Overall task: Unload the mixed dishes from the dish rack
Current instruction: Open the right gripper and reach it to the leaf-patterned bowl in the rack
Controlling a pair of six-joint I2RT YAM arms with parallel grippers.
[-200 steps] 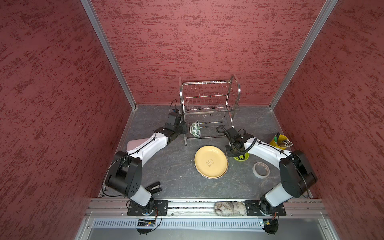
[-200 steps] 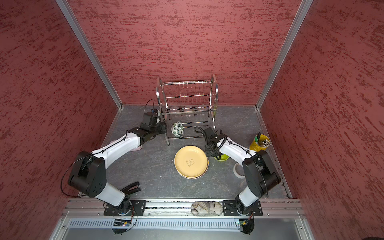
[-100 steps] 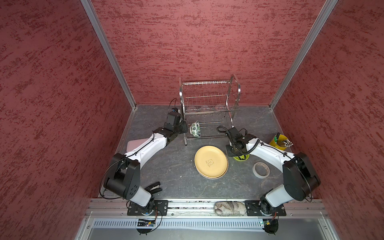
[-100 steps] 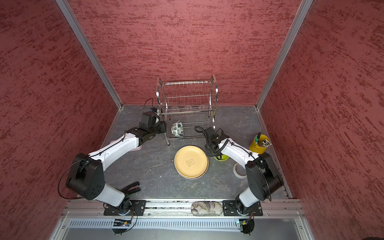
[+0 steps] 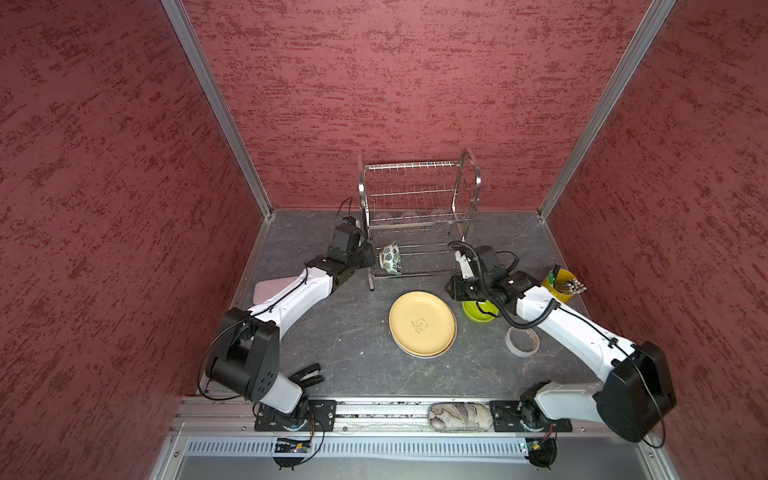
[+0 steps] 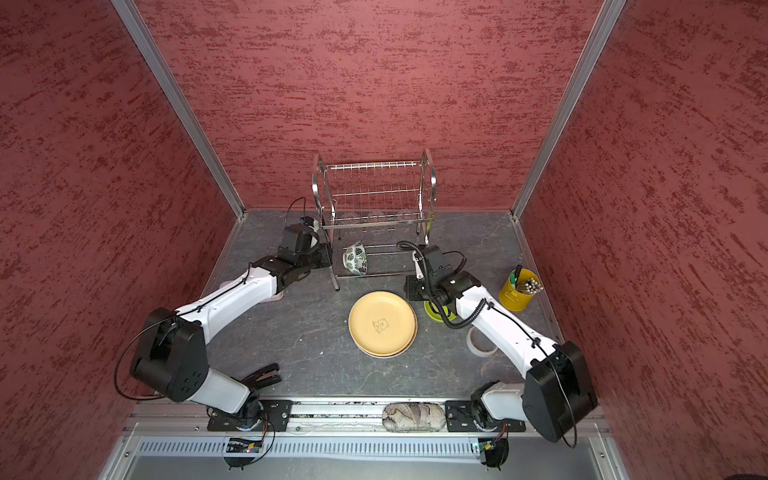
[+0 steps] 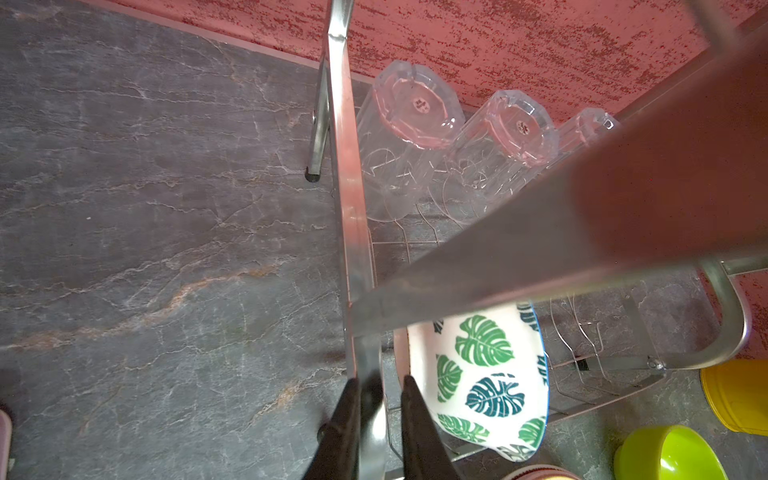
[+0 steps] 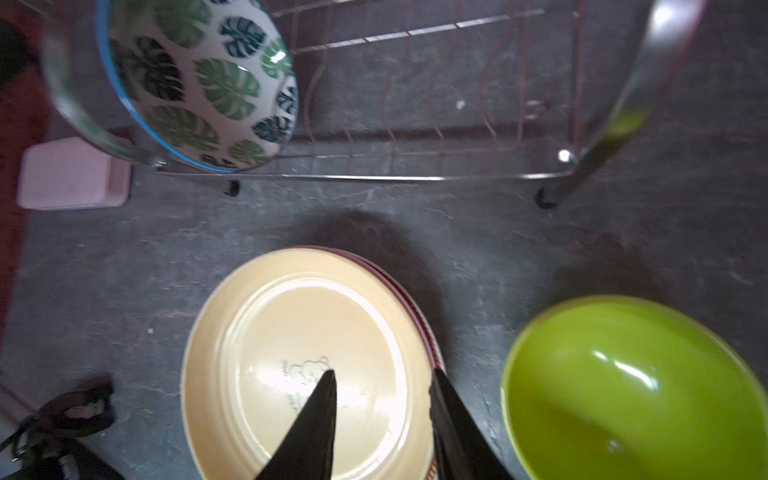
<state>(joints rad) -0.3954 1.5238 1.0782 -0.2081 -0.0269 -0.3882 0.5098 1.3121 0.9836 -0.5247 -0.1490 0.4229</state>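
Left gripper (image 7: 380, 378) has its narrow-set black fingers (image 7: 345, 428) clamped on the front left upright of the two-tier steel wire dish rack (image 7: 353, 216), which stands at the middle of the grey stone-look counter's (image 5: 332, 332) rear edge. Right gripper (image 8: 382, 374) hangs with jaws parted and empty over the tan-yellow round plate with bear drawing (image 5: 422, 322). This plate tops a stack near the counter's centre, in front of the rack. The glossy lime-green round bowl (image 8: 623, 386) sits upright just beside the stack, toward the right edge. The white green-leaf bowl (image 7: 482, 374) stands on edge at the lower tier's left end. Three clear faceted tumblers (image 7: 498, 141) stand inverted at that tier's rear.
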